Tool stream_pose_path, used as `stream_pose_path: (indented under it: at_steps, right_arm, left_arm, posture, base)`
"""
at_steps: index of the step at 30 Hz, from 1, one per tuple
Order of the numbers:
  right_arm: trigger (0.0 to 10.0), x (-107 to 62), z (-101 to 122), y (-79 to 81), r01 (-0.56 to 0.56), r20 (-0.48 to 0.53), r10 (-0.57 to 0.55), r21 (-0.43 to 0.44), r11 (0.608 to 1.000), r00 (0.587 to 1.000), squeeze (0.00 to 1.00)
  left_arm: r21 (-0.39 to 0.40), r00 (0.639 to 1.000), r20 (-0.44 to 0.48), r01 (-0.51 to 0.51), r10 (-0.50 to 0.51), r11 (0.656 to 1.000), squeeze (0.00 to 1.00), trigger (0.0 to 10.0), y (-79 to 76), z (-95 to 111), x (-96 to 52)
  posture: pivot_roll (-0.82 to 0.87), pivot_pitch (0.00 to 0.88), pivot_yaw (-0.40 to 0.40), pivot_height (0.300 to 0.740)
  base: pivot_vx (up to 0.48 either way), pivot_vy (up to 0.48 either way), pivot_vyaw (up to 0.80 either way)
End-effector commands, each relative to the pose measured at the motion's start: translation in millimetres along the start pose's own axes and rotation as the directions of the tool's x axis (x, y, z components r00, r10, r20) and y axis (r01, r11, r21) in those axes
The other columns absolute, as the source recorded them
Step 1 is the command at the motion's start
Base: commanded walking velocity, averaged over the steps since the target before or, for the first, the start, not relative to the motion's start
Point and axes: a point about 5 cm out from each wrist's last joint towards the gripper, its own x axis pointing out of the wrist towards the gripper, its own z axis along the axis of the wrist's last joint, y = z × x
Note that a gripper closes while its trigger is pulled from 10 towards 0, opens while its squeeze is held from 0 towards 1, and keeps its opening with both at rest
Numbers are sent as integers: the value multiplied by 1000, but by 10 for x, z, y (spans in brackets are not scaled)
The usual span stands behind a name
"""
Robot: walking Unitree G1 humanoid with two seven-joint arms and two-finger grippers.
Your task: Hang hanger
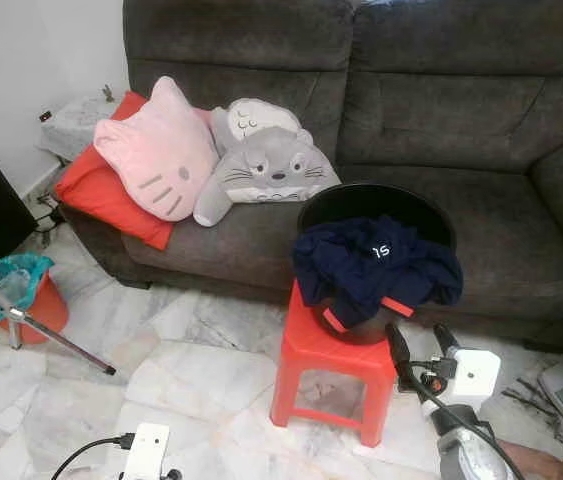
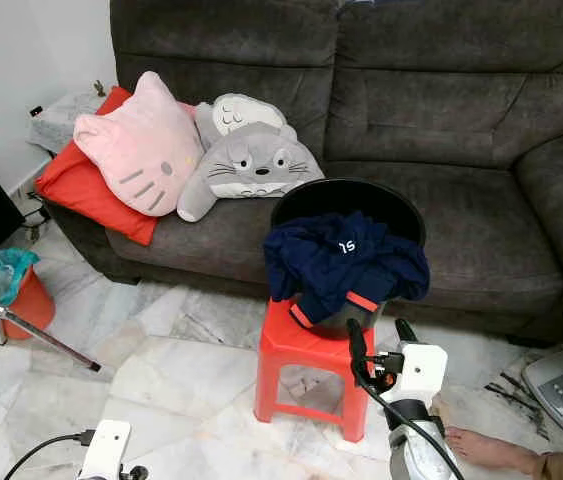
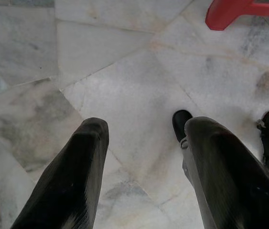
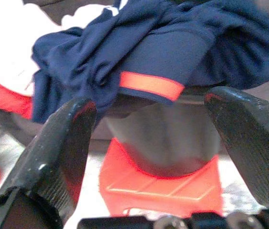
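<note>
A dark grey sofa (image 1: 441, 120) spans the room ahead of me, with a pink cat cushion (image 1: 156, 150) and a grey plush cushion (image 1: 266, 165) leaning on its left half. In front of it stands a red plastic stool (image 1: 326, 375) carrying a black bucket (image 1: 376, 205), and a navy garment (image 1: 376, 265) with orange trim is draped over the bucket's near rim. I can make out no hanger anywhere — if one is here, it may be buried under that cloth.

The risk, as I judge it: the bucket sits high on a light stool, so a pull on the garment could drag bucket and stool over together.

My right gripper (image 4: 153, 157) is raised just before the stool, fingers spread wide with nothing between them, the garment's hem just above and beyond. My left gripper (image 3: 144, 157) hangs low over the marble floor (image 3: 124, 71), fingers apart too, well clear of the stool.
</note>
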Motion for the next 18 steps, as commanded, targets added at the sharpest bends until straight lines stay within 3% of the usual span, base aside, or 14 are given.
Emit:
stream_pose_path:
  at_steps: [1,8,13,18]
  right_arm:
    - [10000,35,3,23,-33,-10,34,31,999,999,0]
    - [10000,139,73,53,-84,-46,87,70,994,995,0]
    - [10000,271,79,100,-156,-127,158,29,987,979,0]
    - [10000,391,70,86,-160,-131,172,98,982,976,0]
  left_arm:
    - [22,1000,-12,-10,11,1000,0,10000,41,-46,-11]
    - [25,1000,-12,-11,12,1000,0,10000,43,-48,-11]
    - [26,1000,-10,-12,13,1000,0,10000,41,-41,-10]
    - [21,1000,-9,-15,15,1000,0,10000,41,-36,-9]
  posture:
    - [-216,0,57,740]
    - [-219,0,59,740]
    - [-213,0,60,740]
    - [-209,0,59,740]
  base:
    - [0,0,0]
    - [0,0,0]
    - [0,0,0]
    - [0,0,0]
